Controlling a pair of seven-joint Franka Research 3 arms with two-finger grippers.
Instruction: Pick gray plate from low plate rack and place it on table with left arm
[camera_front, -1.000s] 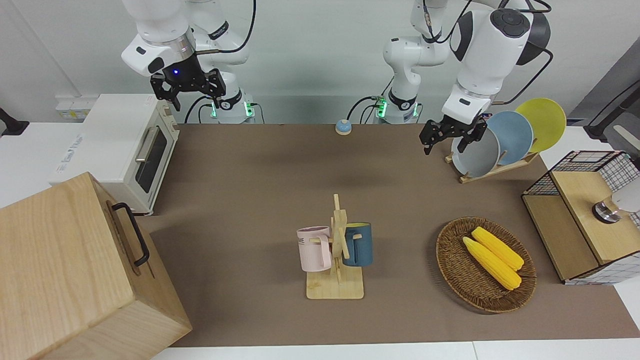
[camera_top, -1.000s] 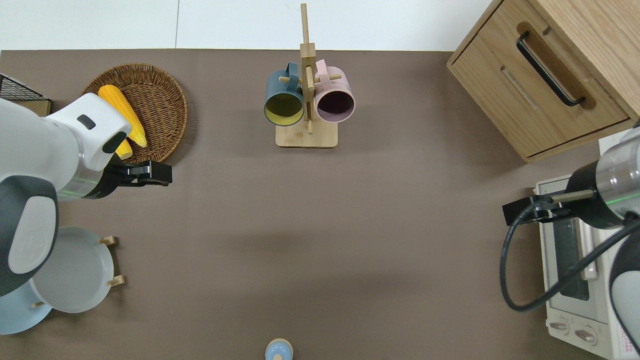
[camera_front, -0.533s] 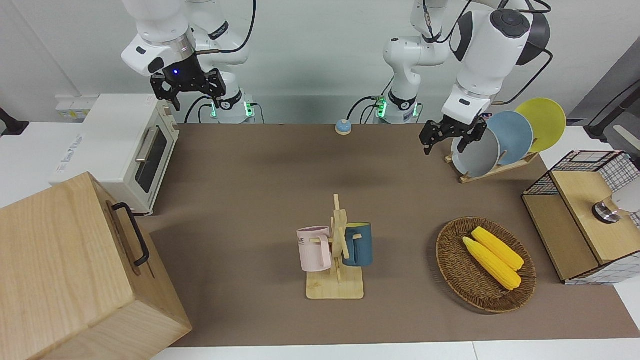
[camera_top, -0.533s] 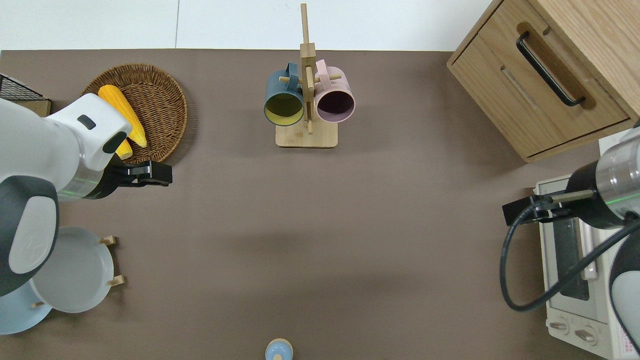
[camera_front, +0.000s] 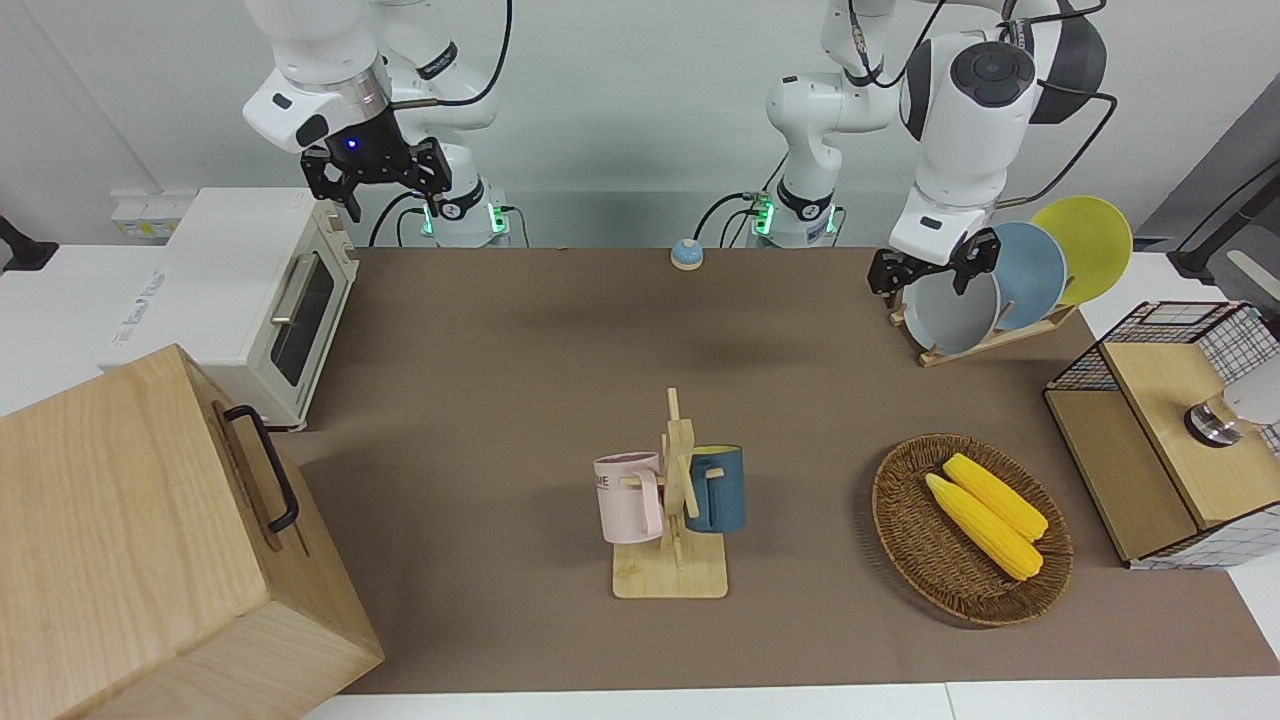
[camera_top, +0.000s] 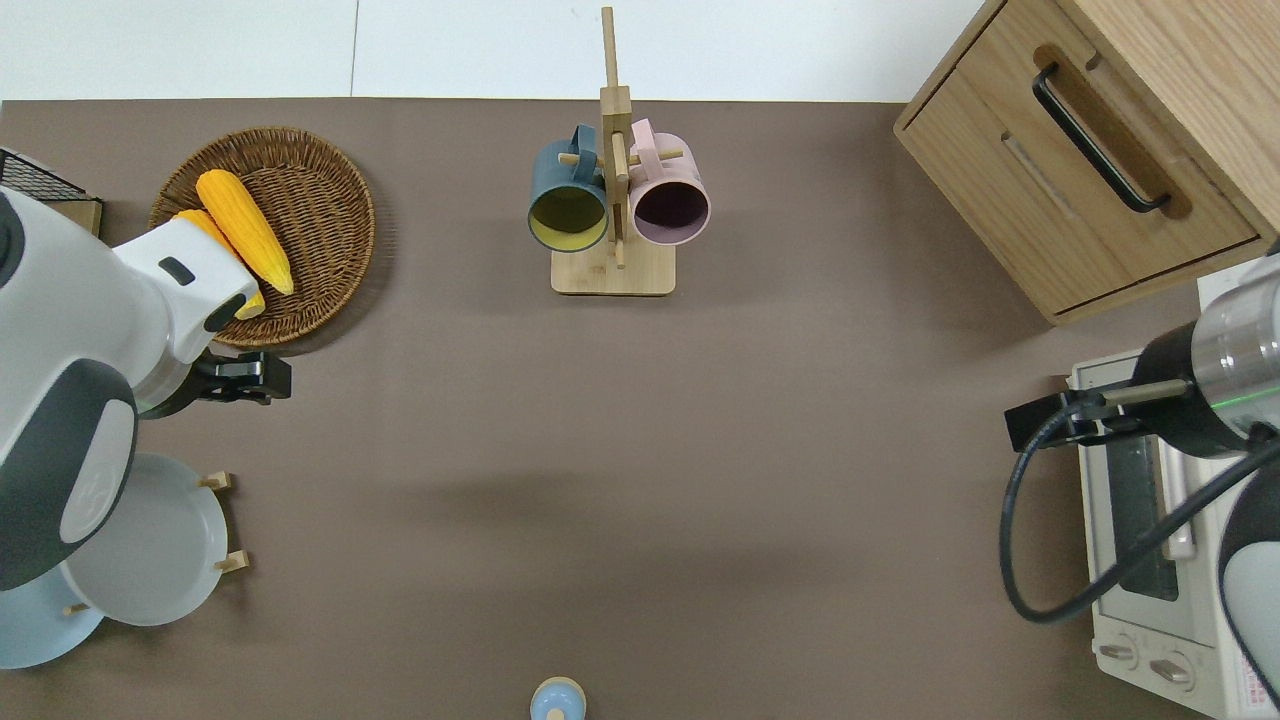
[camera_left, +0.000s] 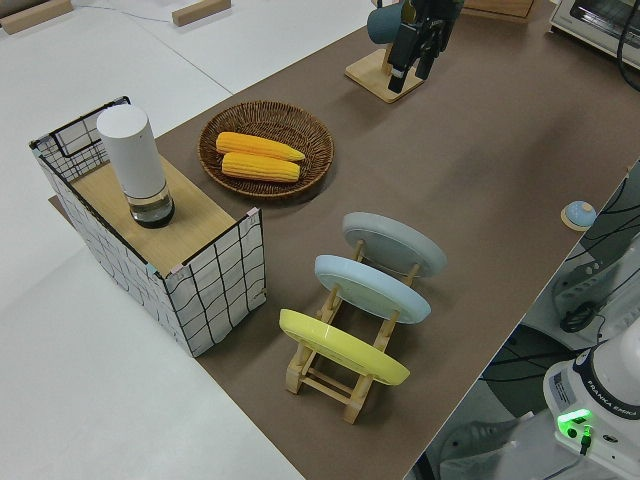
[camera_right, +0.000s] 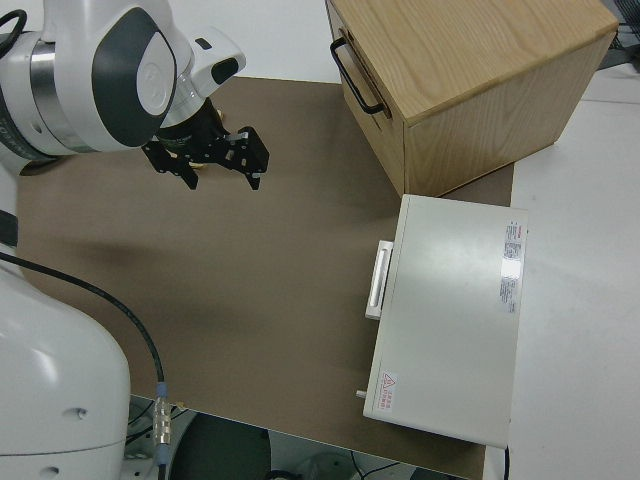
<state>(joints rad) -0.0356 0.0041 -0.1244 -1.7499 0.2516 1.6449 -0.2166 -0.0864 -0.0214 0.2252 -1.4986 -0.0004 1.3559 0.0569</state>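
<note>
The gray plate (camera_front: 948, 318) leans in the low plate rack (camera_front: 990, 340) as its end plate, on the side toward the middle of the brown table (camera_front: 500, 380). It also shows in the overhead view (camera_top: 150, 560) and the left side view (camera_left: 395, 243). My left gripper (camera_front: 925, 275) is open and empty, up in the air. In the overhead view it (camera_top: 262, 377) is over the table between the corn basket and the rack. My right arm is parked, its gripper (camera_front: 375, 175) open.
A blue plate (camera_front: 1030, 270) and a yellow plate (camera_front: 1090, 240) share the rack. A basket of corn (camera_front: 970, 530), a wire crate (camera_front: 1170, 430), a mug stand (camera_front: 675, 500), a small bell (camera_front: 686, 254), a toaster oven (camera_front: 240, 290) and a wooden cabinet (camera_front: 130, 540) stand around.
My left gripper has moved toward the left arm's end of the table and closer to the gray plate, with the wrist turned. The plates and the right arm have not moved.
</note>
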